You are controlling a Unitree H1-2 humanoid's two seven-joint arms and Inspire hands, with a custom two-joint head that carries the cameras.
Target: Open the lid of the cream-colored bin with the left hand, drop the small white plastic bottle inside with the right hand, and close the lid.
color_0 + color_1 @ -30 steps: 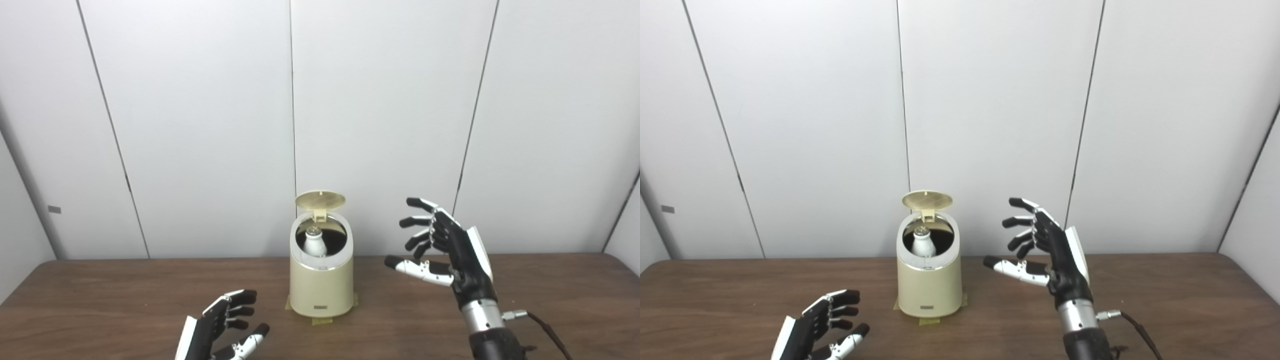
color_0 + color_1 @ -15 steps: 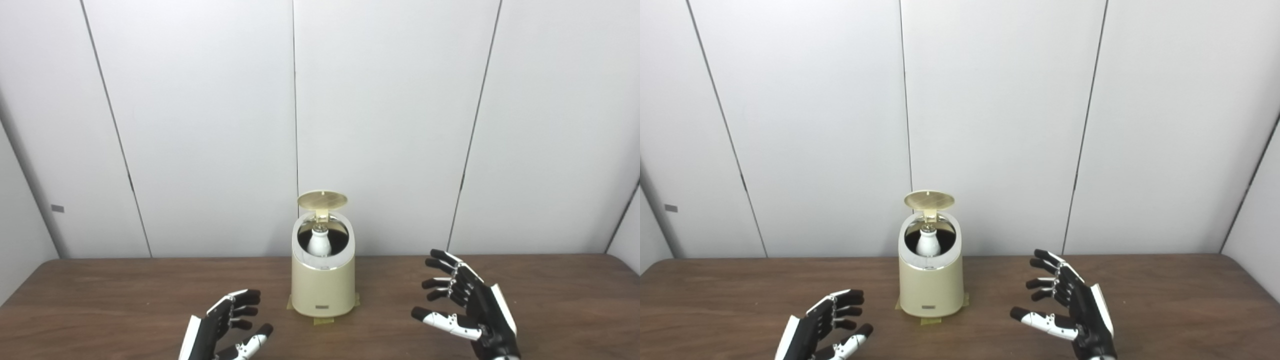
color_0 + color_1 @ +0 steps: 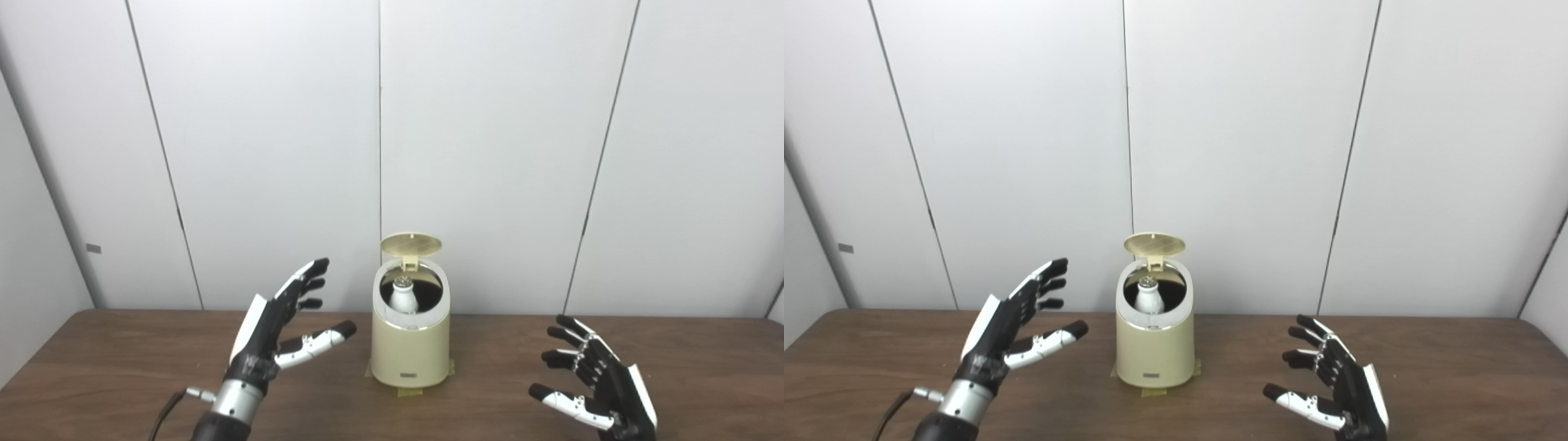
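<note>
The cream-colored bin (image 3: 410, 349) stands on the brown table (image 3: 122, 367), taped down at its base. Its round lid (image 3: 410, 244) is tipped up and back on its hinge. The small white plastic bottle (image 3: 403, 297) stands upright inside the bin, its silver cap showing through the opening. My left hand (image 3: 278, 324) is raised to the left of the bin, open, fingers spread and pointing toward it, touching nothing. My right hand (image 3: 597, 383) hovers low over the table to the right of the bin, open and holding nothing.
A white panelled wall (image 3: 490, 153) rises directly behind the table's far edge. A cable (image 3: 168, 410) trails from my left wrist. Yellow tape tabs (image 3: 409, 392) stick out under the bin.
My left hand has risen from low on the table to beside the bin. My right hand dropped from bin height to near the table. The camera has shifted slightly.
</note>
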